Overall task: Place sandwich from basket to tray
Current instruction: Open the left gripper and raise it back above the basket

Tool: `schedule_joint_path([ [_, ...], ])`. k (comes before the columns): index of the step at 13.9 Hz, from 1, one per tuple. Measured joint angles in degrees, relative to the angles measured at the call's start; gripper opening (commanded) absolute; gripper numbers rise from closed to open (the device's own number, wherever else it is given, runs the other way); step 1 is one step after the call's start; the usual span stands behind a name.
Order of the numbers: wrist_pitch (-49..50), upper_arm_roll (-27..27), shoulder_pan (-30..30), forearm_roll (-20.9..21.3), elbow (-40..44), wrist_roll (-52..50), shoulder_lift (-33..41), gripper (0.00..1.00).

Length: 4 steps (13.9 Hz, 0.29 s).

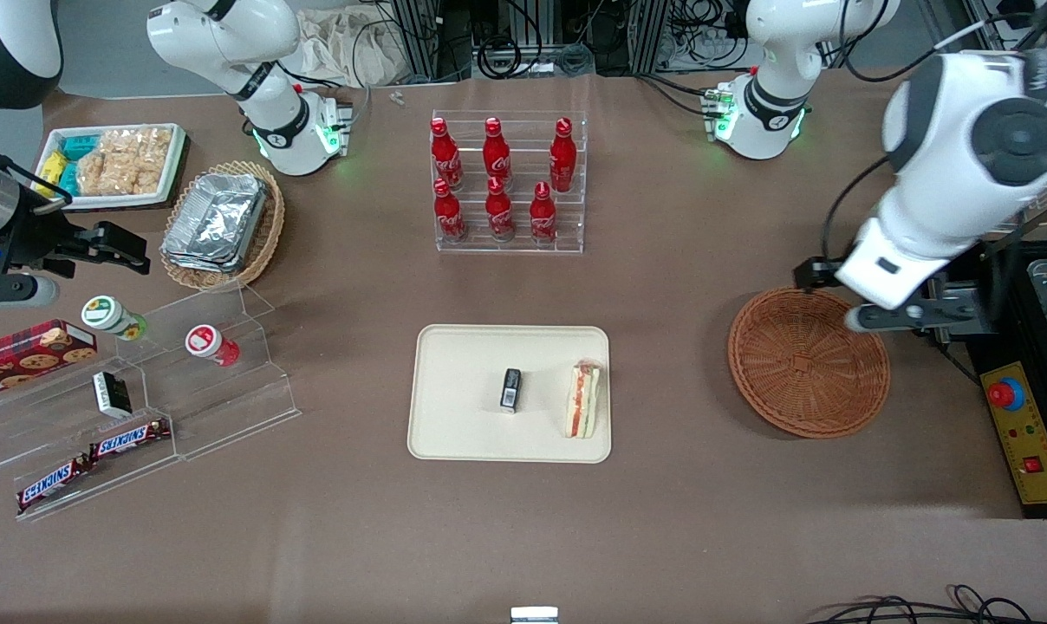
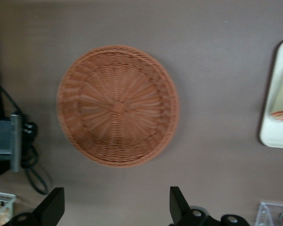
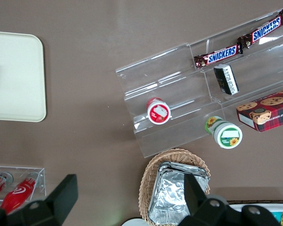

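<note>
Arm pose: left arm bent over the working arm's end of the table, wrist pointing down.
Gripper [image 2: 117, 207]: fingers spread wide, holding nothing, touching nothing (hangs above the basket's edge).
Basket [image 1: 808, 362]: round reddish-brown wicker, nothing in it.
Sandwich [image 1: 584, 399]: lies on the tray, at the end nearest the basket, filling layers showing.
Tray [image 1: 454, 416]: cream, flat on the table; also carries a small dark packet [image 1: 510, 389] beside the sandwich, apart from it.
</note>
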State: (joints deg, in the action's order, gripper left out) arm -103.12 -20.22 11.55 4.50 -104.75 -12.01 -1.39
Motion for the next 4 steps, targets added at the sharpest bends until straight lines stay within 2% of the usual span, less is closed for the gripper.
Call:
schedule_joint_path([
  [4, 1.00, 0.38, 6.32, -3.22, 3.45, 3.62, -1.71, 1.00],
])
